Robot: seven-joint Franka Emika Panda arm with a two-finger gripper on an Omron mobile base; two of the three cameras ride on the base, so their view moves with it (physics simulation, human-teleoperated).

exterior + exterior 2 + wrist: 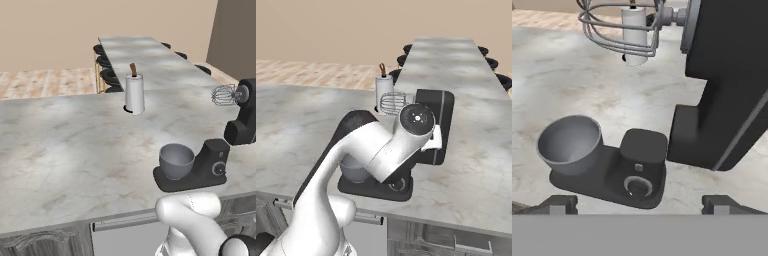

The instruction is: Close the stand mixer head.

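Note:
The black stand mixer stands near the counter's front edge. Its matte black head (727, 85) is tilted up on the post, with the silver wire whisk (622, 27) held high, well clear of the grey metal bowl (569, 142). In the left base view the head (245, 117) rears up at the right edge and the whisk (225, 95) sticks out sideways. From the right base view the head (438, 115) is partly behind my arm. My gripper (641, 205) is open, its fingertips (559, 204) wide apart, in front of the mixer, touching nothing.
A white paper towel roll (134, 92) on its holder stands farther back on the grey marble counter (65, 150). A second long counter (145, 55) with black stools (107, 75) along it runs away behind. My arm is in front of the mixer base.

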